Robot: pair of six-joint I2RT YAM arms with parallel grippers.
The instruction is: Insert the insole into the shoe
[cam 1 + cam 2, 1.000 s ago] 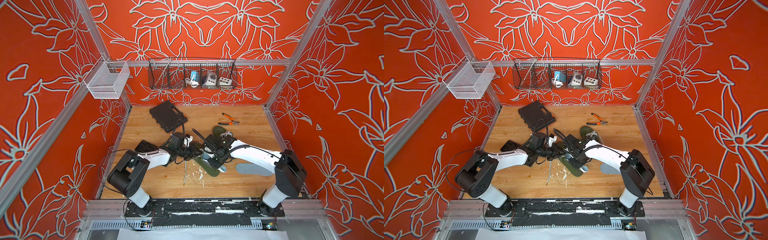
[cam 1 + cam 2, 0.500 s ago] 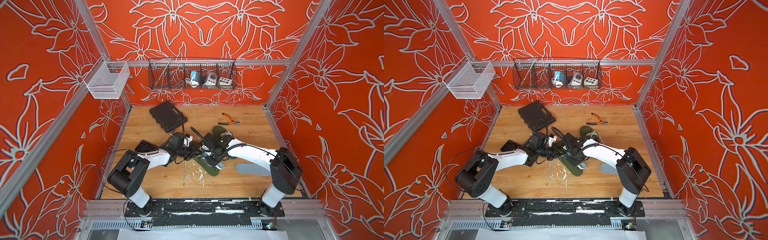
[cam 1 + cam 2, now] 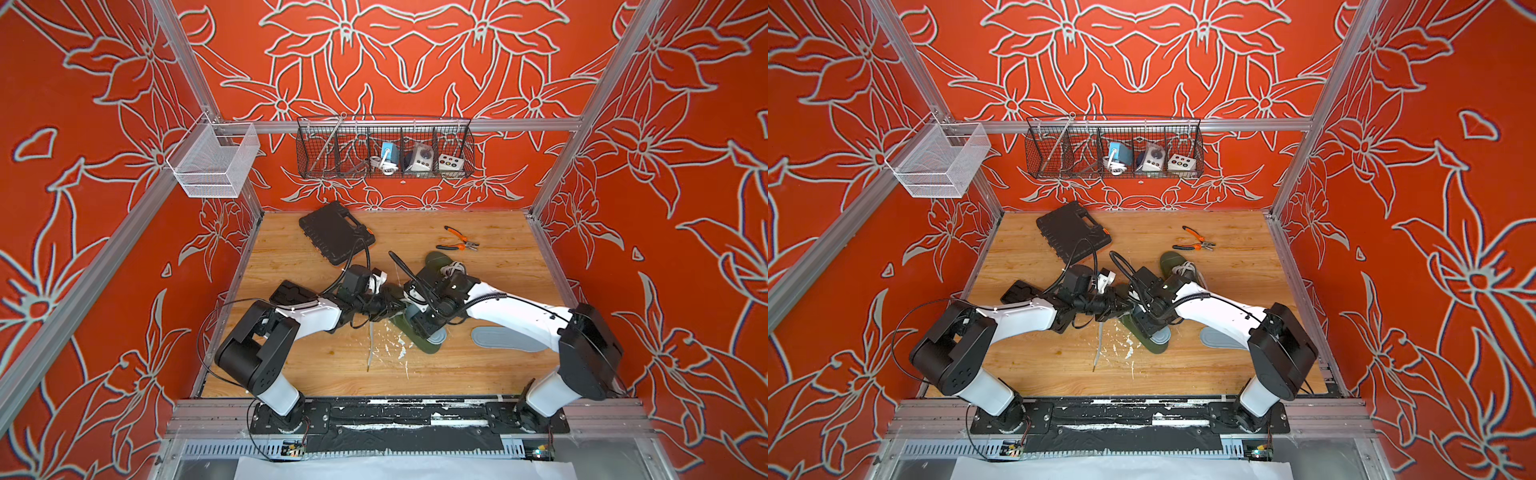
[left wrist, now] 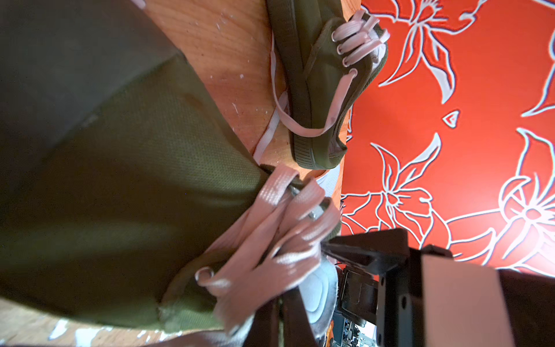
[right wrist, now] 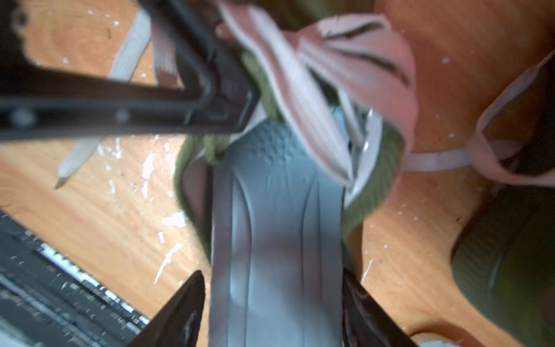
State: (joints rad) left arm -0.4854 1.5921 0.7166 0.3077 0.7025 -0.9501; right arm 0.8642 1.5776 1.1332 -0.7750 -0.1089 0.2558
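An olive green shoe (image 3: 424, 348) (image 3: 1151, 347) (image 4: 120, 180) with pink laces (image 5: 345, 75) lies mid-table. A grey insole (image 3: 436, 336) (image 3: 1161, 336) (image 5: 276, 225) has its front end inside the shoe opening, and its heel end sticks out. My left gripper (image 3: 400, 308) (image 3: 1128, 306) (image 4: 282, 315) is shut on the shoe's olive edge beside the laces, seen also in the right wrist view (image 5: 228, 99). My right gripper (image 3: 430, 330) (image 5: 271, 272) is open, with one finger on each side of the insole's heel end.
A second olive shoe (image 3: 438, 259) (image 4: 315, 75) lies behind the right arm, and a second grey insole (image 3: 503, 338) (image 3: 1221, 336) lies under it. Orange pliers (image 3: 459, 241) and a black case (image 3: 336, 237) sit at the back. A loose lace (image 3: 370, 345) trails toward the front.
My right gripper's jaws have spread apart from the insole's heel end, and that arm has shifted slightly. The left gripper has kept its hold on the shoe.
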